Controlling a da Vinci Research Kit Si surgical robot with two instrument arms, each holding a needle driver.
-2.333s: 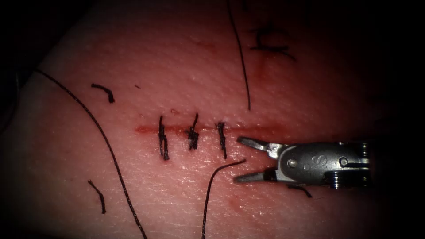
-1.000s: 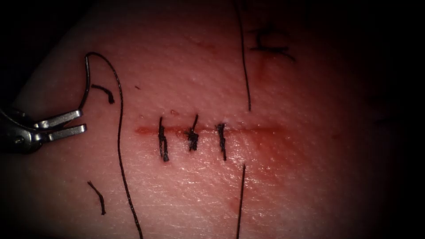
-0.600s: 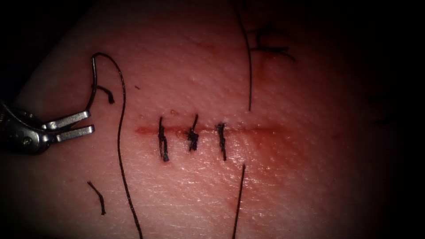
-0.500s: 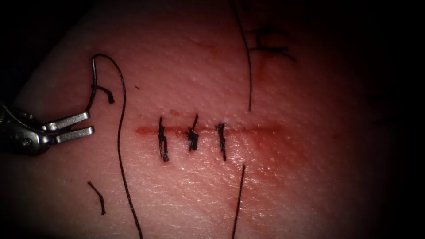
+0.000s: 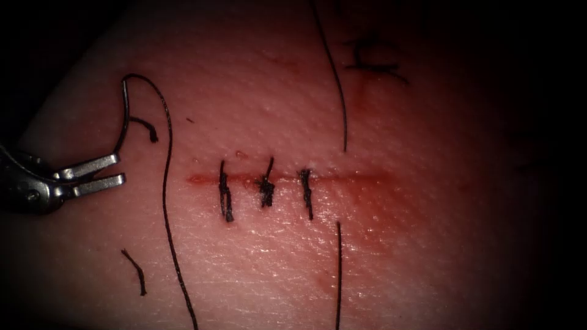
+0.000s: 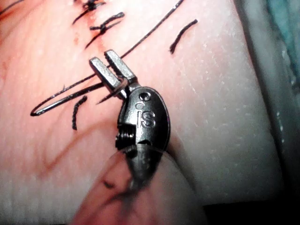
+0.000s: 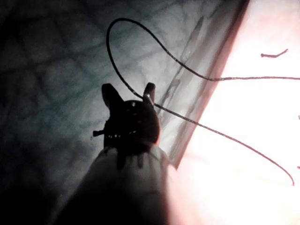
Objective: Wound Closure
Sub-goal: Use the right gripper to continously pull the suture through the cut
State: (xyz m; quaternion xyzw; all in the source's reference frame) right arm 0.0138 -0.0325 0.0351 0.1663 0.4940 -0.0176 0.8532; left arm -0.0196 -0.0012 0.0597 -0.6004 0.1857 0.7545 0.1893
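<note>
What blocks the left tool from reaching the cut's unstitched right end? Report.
Probably nothing. The left tool holds the needle near one end, out of the tissue; only flat stitches and the long thread lie between. The right tool, open and empty, is off the tissue.

Dim, dark-edged endoscope view; glaring tissue (image 7: 262, 140) behind a silhouetted right hand (image 7: 129, 93).

The tissue (image 5: 391, 256) carries everything here, its cut (image 5: 287, 179) crossed by three dark stitches (image 5: 266, 186). Long thread (image 5: 168, 201) trails over its surface left of the cut, and short cut ends of thread (image 5: 136, 270) lie nearby.
</note>
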